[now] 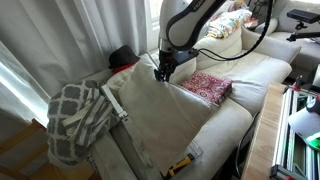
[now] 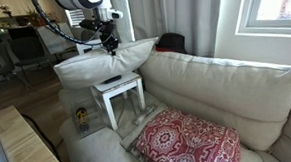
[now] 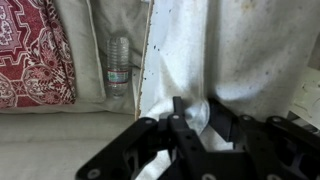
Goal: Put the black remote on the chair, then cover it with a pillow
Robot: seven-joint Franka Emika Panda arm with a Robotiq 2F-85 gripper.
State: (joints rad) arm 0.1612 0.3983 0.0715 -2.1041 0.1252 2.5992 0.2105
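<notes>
The pillow is held at its top edge by the closed fingers at upper left. The remote is seen directly beneath it, flat on the stool.

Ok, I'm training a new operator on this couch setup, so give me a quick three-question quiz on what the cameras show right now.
1. True or false: the gripper is shut on the cream pillow.
2. Which of these lies on the seat of the couch? A) a red patterned cushion B) a laptop C) a book
3. In the wrist view, what clear item lies beside that cushion?

Key: 1 true. 2 A. 3 a plastic bottle.
</notes>
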